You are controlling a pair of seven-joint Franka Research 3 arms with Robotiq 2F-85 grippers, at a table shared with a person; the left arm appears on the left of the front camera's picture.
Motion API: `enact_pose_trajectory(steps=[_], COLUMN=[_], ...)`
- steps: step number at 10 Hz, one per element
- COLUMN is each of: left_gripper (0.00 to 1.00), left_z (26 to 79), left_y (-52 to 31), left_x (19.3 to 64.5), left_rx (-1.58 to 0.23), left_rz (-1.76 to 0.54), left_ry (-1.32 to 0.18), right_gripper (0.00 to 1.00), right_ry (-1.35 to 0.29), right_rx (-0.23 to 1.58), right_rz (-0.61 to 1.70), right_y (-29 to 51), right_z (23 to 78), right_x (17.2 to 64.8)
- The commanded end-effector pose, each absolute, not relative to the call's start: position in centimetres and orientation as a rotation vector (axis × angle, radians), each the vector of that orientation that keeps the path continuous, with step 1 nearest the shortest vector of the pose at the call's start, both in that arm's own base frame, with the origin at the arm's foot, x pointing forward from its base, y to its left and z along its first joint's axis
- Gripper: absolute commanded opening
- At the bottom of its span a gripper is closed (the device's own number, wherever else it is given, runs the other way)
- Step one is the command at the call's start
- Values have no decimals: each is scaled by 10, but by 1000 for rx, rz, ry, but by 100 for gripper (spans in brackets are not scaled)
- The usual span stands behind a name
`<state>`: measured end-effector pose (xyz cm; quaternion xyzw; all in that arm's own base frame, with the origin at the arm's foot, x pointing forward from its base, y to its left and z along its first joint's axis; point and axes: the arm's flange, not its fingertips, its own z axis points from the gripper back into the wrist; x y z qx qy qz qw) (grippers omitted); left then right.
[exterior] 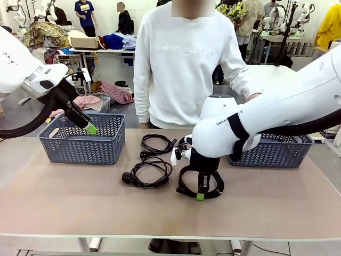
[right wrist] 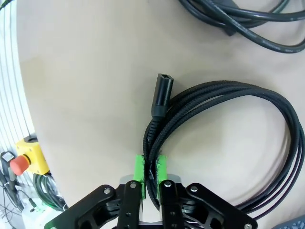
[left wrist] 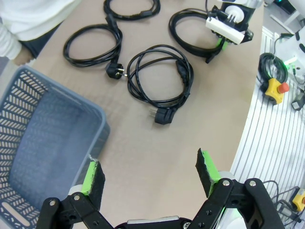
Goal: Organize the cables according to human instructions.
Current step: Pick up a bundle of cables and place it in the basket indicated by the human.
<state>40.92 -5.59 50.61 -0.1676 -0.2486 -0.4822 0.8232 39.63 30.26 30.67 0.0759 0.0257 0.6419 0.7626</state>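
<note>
- The tan, matte table (exterior: 277, 213) is bare along the lower frame. Off its edge, a yellow box with a red button (left wrist: 274, 89) sits on ribbed metal.
- Lower middle: the right gripper (exterior: 201, 196) points straight down. Its green pads are pinched on strands of 1 cable coil (exterior: 184, 188) lying on the table.
- Left of that lies a 2nd coil (exterior: 146, 173), with a 3rd coil (exterior: 157, 143) behind it. A 4th coil (left wrist: 131, 7) lies at the frame top.
- Left: the left gripper (exterior: 91, 128) hangs by the left basket (exterior: 80, 146), fingers wide and empty. The right basket (exterior: 277, 152) stands opposite.
- The right arm (exterior: 298, 90) carries partly hidden lettering.
- The person's sweatshirt (exterior: 186, 80) reads "new balance".
- Far tables (exterior: 101, 50) are heaped with clothes.
</note>
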Motion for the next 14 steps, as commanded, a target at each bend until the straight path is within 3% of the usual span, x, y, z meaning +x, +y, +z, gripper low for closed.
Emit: enact_pose_trajectory(steps=[1,4,8,14], left_gripper=[100,100,100,100], left_z=[505,505,505,505], left_y=[-55,-55,-55,-55], left_x=[409,409,409,409], left_rx=[-384,-384,-384,-384], left_rz=[-1040,-1040,-1040,-1040], left_ry=[-550,-550,-550,-550], right_gripper=[0,0,0,0], right_ry=[55,-14,67,31], right_rx=[125,67,53,6], right_rz=[1375,1377,1467,1487], right_y=[302,297,274,180], right_z=[321,353,431,513], right_x=[389,383,376,432])
